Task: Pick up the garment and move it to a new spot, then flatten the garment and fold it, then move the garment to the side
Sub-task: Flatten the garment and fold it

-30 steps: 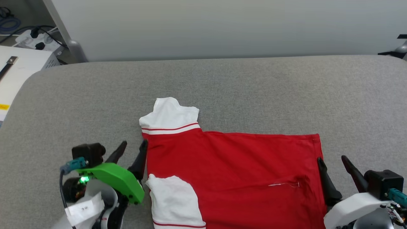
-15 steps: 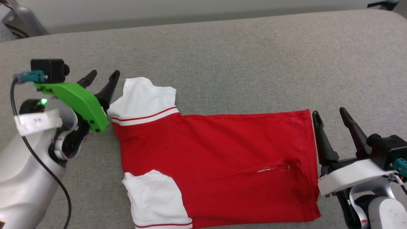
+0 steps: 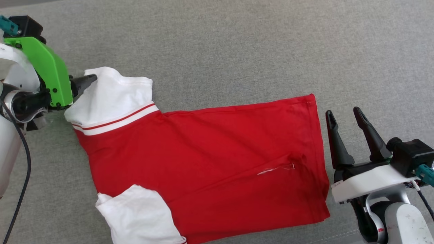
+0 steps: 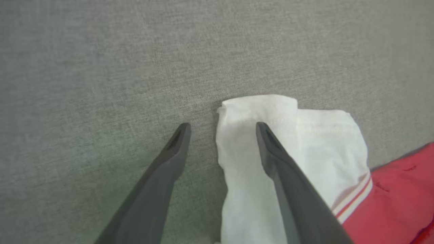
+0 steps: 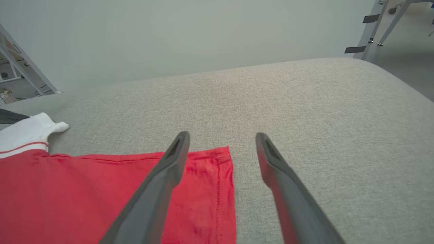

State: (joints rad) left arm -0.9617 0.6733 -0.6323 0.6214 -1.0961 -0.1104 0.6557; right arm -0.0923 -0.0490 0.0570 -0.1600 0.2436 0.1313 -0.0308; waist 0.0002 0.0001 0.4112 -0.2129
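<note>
The garment [image 3: 203,149] lies spread on the grey surface, plain red side up, so the chest number is hidden. One white sleeve [image 3: 112,91] with striped trim points to the far left, and the other sleeve [image 3: 139,217] lies near the bottom. My left gripper [image 3: 90,81] is open at the far sleeve's end. In the left wrist view the left gripper [image 4: 222,128] straddles the edge of the sleeve [image 4: 315,135], one finger over the white cloth. My right gripper [image 3: 343,112] is open just right of the hem. The right gripper [image 5: 222,136] sits beside the garment's red edge [image 5: 210,176].
The grey padded surface [image 3: 237,44] stretches far beyond the garment. Its rounded right edge [image 5: 403,84] drops toward the floor, with chair legs [image 5: 383,20] beyond. A pale wall [image 5: 190,34] stands behind, and a metal frame [image 5: 20,64] is at the far left.
The head camera has tilted down, shifting the whole picture. My left gripper moved forward along the garment's left edge to the far sleeve's end. The right gripper stays open beside the hem.
</note>
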